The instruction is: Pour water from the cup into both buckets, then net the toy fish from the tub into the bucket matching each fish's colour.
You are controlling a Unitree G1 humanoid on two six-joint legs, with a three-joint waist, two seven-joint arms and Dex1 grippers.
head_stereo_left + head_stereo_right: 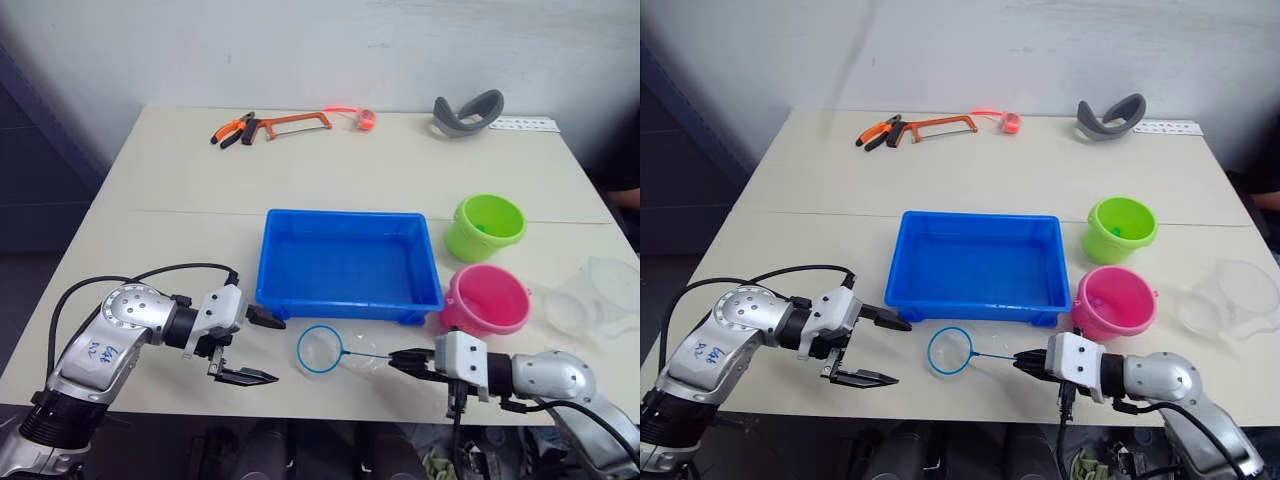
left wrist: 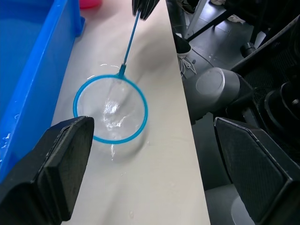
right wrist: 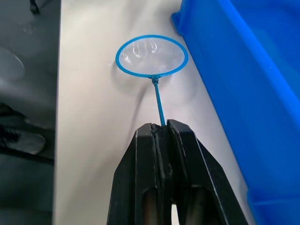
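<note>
The blue tub (image 1: pixel 340 214) sits mid-table. To its right stand the green bucket (image 1: pixel 485 227) and, nearer me, the pink bucket (image 1: pixel 486 298). The clear cup (image 1: pixel 603 293) rests at the far right. The net (image 1: pixel 320 349) is held above the table in front of the tub, over a wet patch. My right gripper (image 1: pixel 402 361) is shut on the end of its thin handle (image 3: pixel 158 105). My left gripper (image 1: pixel 266 348) is open just left of the hoop (image 2: pixel 110 108), holding nothing. A green toy fish is in the green bucket.
Along the table's far edge lie pliers (image 1: pixel 232 130), a hacksaw (image 1: pixel 292 123), an orange item (image 1: pixel 365 118), a grey curved object (image 1: pixel 467 113) and a white strip (image 1: pixel 525 124). Both grippers are close to the table's front edge.
</note>
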